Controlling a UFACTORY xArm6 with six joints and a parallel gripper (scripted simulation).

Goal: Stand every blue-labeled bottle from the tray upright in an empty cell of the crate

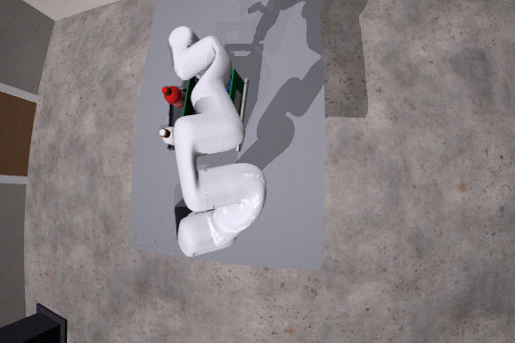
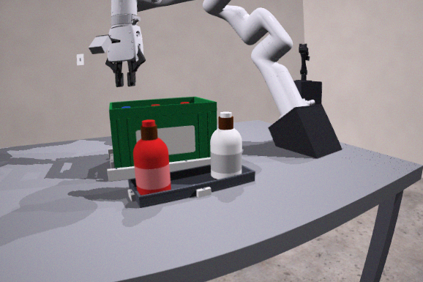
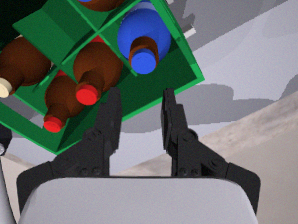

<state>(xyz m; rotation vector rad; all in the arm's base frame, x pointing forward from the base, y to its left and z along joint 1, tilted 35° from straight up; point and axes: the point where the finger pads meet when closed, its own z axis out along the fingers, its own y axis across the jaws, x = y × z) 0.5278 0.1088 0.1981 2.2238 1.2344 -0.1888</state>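
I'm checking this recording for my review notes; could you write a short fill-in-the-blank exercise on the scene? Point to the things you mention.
1. The bottle on the tray [image 1: 169, 113] [image 2: 197, 188] with a red cap has a ____ body.
2. The tray's other bottle has a ____ cap.
3. The crate [image 1: 187, 98] [image 2: 125, 136] [image 3: 199, 79] is ____.
4. The end effector [image 2: 125, 85] [image 3: 141, 101] hangs ____ the crate's rim.

Missing words: red; white; green; above.

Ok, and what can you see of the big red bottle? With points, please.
The red bottle [image 1: 175, 96] [image 2: 151, 160] stands upright on the dark tray [image 1: 169, 112] [image 2: 197, 187], at the end farther from the arm's base. It has a smooth, shiny-looking round body, sloping shoulders, a pale pink label, a brown neck and a red cap. The tool isn't touching it.
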